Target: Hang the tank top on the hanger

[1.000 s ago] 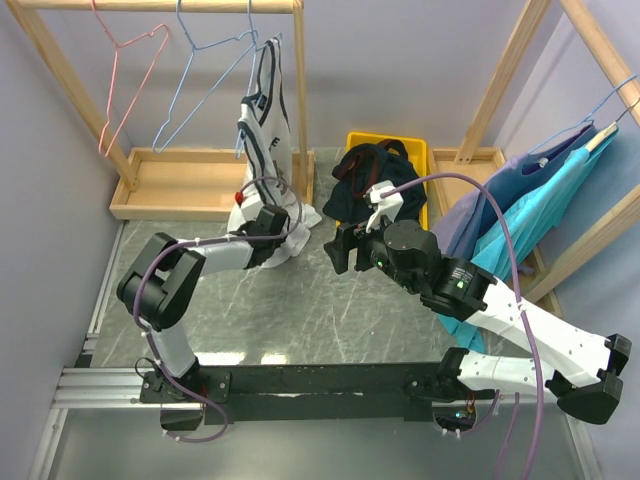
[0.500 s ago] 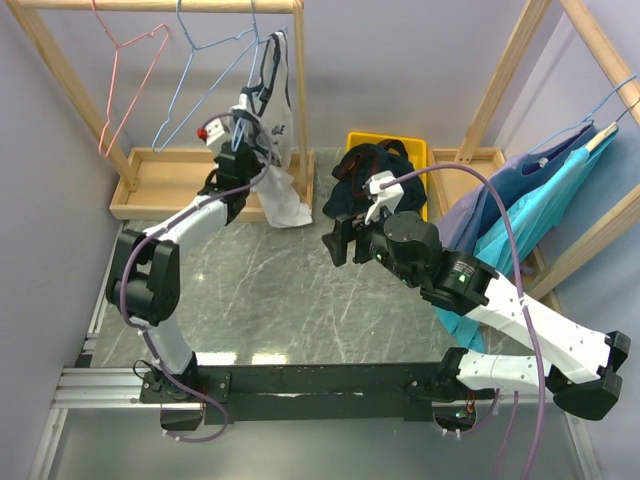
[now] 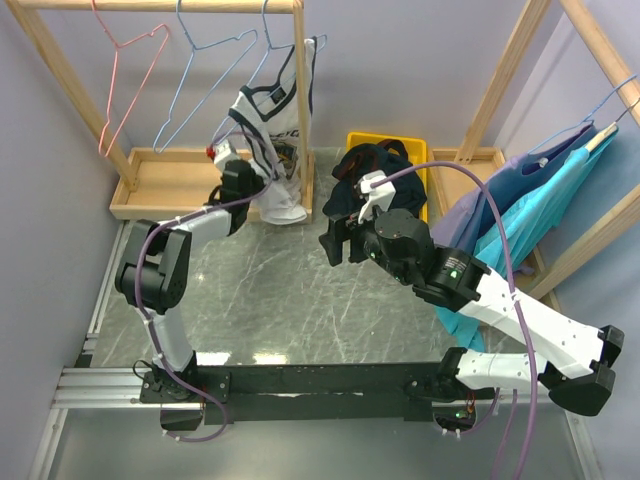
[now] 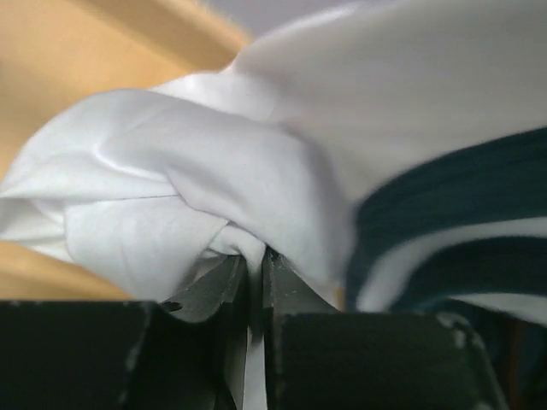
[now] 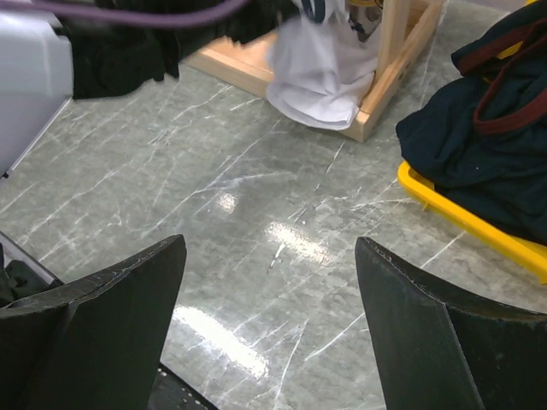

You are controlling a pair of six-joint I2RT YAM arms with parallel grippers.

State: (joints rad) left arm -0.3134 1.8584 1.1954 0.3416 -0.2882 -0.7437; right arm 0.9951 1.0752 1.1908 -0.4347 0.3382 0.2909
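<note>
The tank top (image 3: 276, 140) now hangs higher than a moment ago, draped over the light-blue hanger (image 3: 262, 60) on the wooden rail (image 3: 160, 5), its hem bunched just below against the rack's post. The left gripper (image 3: 232, 170), beneath that rail, has come up with it and pinches a fold of the white cloth. It looks nearly seated. Well clear of the rail, the right gripper (image 3: 335, 243) hovers, jaws wide and empty.

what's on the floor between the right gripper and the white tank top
Nothing. In the right wrist view, the stretch from the open right gripper to the tank top is bare grey marbled table; the yellow bin sits off to the side.
</note>
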